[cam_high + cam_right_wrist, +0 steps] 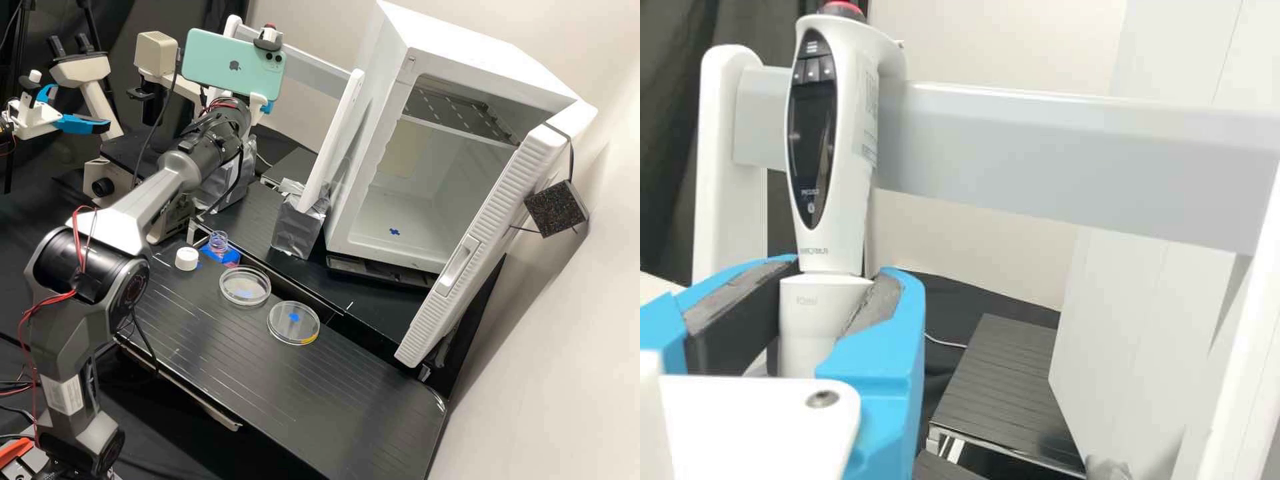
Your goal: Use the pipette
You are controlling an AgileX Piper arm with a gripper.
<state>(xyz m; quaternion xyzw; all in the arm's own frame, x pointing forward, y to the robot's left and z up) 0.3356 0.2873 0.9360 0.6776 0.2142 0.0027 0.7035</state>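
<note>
High view: bright, soft light, thin glints along the worktop (267,373) grooves. Wrist view: bright, white plate (750,420) nearly washed out, black drape (670,150) dark.

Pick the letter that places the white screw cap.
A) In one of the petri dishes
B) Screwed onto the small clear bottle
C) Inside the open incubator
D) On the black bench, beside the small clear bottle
D: the white screw cap lies on the black bench next to the small clear bottle, whose mouth is uncovered.
</note>
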